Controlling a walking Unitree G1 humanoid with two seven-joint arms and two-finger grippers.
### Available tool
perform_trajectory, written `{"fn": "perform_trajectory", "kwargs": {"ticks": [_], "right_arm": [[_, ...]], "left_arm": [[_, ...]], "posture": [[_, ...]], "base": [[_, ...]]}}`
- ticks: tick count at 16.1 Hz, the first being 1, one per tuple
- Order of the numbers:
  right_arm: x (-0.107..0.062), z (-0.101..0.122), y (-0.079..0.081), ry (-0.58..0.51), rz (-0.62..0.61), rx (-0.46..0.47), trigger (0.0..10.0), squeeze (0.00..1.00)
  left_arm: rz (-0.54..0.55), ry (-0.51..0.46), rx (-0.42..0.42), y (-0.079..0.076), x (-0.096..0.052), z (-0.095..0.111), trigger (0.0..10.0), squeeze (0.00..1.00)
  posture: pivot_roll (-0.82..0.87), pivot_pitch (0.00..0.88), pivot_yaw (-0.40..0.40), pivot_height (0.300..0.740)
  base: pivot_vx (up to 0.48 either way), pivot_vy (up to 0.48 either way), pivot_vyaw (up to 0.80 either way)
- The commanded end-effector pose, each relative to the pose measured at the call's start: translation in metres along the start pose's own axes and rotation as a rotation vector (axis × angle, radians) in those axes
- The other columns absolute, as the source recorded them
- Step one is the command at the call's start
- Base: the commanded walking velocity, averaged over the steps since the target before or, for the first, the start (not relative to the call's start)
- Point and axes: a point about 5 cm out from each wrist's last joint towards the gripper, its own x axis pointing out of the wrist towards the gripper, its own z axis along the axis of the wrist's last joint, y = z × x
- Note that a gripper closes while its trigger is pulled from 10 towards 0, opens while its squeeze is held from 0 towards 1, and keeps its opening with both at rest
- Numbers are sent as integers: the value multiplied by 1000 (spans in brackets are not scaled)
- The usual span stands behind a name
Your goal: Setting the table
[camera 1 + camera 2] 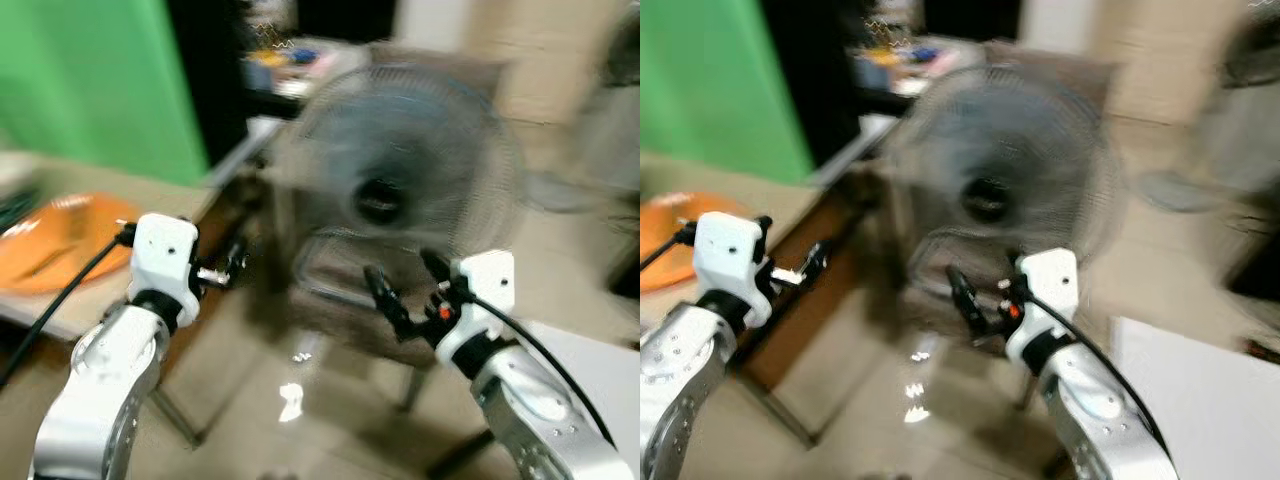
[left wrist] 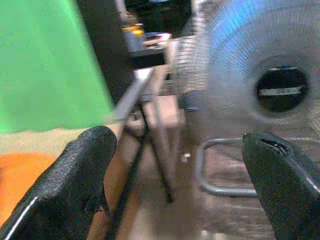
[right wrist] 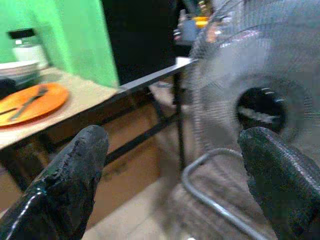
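Two tools are raised over the floor, both with fingers spread wide and holding nothing: the left tool (image 1: 228,268) and the right tool (image 1: 405,290). One round orange plate (image 3: 31,101) carrying a dark fork (image 3: 28,100) lies on the beige desk (image 3: 85,95), beside the left tool on the robot's left and well apart from the right tool. Beyond stand one grey wire-cage floor fan (image 1: 400,190), a green wall (image 1: 90,80) and a cluttered far table, blurred.

We noted 1 grey pedestal fan (image 1: 400,190) straight ahead, blurred, beside a green wall (image 1: 95,80); a cluttered table stood behind.
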Motion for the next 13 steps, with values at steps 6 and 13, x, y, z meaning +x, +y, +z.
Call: {"fn": "perform_trajectory", "kwargs": {"ticks": [6,13], "right_arm": [[2,0,3,11,50,0,10000,1000],[3,0,-1,22,63,-33,10000,1000]], "left_arm": [[21,-42,3,3,-3,7,10000,0],[18,-57,-18,2,-4,8,10000,0]], "posture": [[136,0,-20,740],[138,0,-29,740]], "base": [[0,0,800],[118,0,229]]}}
